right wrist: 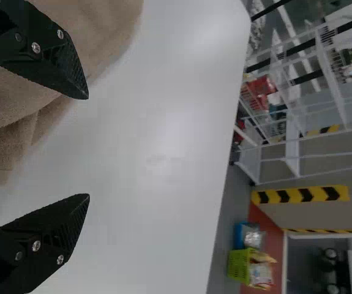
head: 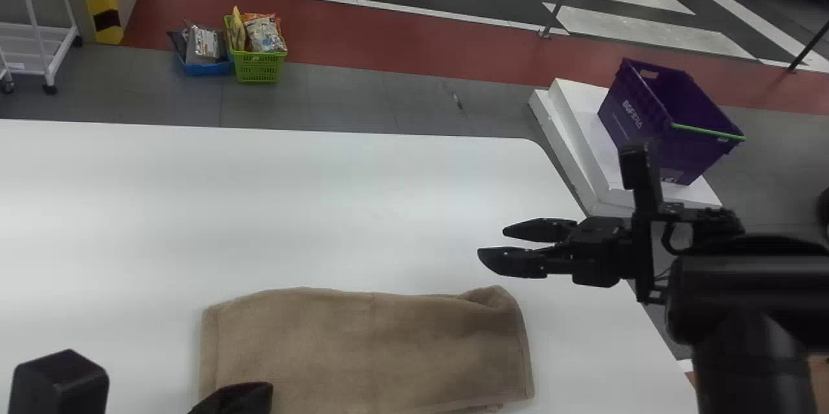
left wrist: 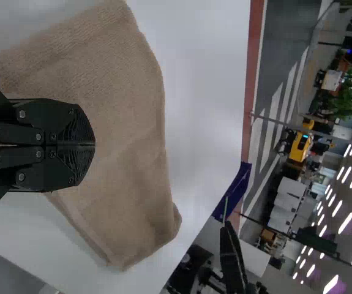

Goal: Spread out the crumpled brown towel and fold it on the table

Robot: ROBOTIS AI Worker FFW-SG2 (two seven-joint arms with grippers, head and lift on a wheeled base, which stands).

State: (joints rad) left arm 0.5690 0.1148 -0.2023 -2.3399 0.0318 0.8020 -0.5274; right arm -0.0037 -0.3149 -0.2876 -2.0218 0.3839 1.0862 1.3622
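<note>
The brown towel [head: 382,343] lies as a wide, roughly rectangular shape at the table's near side, its far right corner slightly puckered. Over the towel's near left part is my left gripper [head: 236,399]; in the left wrist view this gripper [left wrist: 93,144] is shut, its fingers together above the towel [left wrist: 123,116]. My right gripper [head: 491,243] stands open past the towel's far right corner, pointing left over bare table. In the right wrist view, the same gripper [right wrist: 88,146] has its fingers wide apart, with the towel [right wrist: 105,30] beside one of them.
The white table [head: 272,207] extends far and left of the towel. Beyond its right edge, a purple crate [head: 667,116] rests on a white platform. A green basket [head: 259,67] and a blue one [head: 207,69] stand on the floor behind, near a white shelf cart [head: 39,45].
</note>
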